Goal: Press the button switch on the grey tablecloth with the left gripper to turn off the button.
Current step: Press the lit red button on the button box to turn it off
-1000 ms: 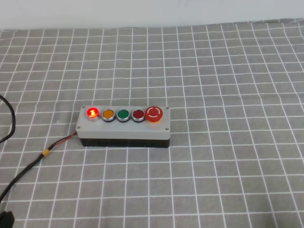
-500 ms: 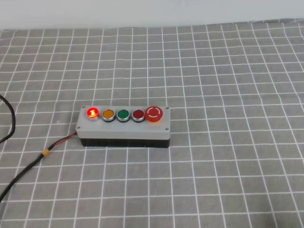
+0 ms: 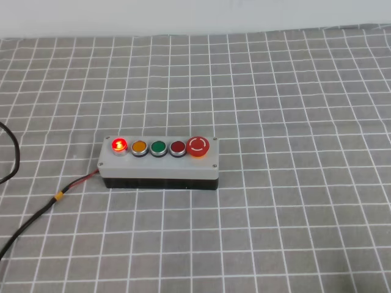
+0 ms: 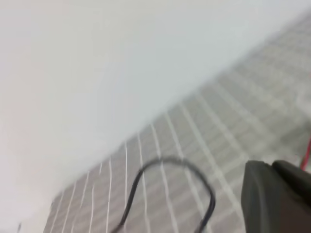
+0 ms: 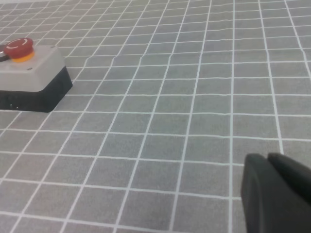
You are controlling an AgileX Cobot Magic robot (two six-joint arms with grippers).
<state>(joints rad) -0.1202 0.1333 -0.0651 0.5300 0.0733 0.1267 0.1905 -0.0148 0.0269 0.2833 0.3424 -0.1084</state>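
Left of centre on the grey tablecloth [image 3: 293, 91]: button switch [image 3: 160, 163], lying lengthwise left to right, with the button [image 3: 119, 144] at its far-left end and glowing red, so not yet turned off. Looks like the very start of the approach: neither arm visible in the high view, nothing touching the box. Left gripper [image 4: 277, 199] seen only as a dark blurred tip in its own wrist view, aimed at the far cloth edge and a looping black cord [image 4: 170, 189], well apart from the box; cannot tell whether its fingers are spread or closed. Same for the right gripper [image 5: 274, 194], low over bare cloth to the right of the box. Next move probably calls for swinging the left tip rightward and down, square onto the lit dome. Worth minding: orange button [image 3: 139, 146] just beside the target, and the red-black cable [image 3: 43, 210] trailing near-left across the likely path.
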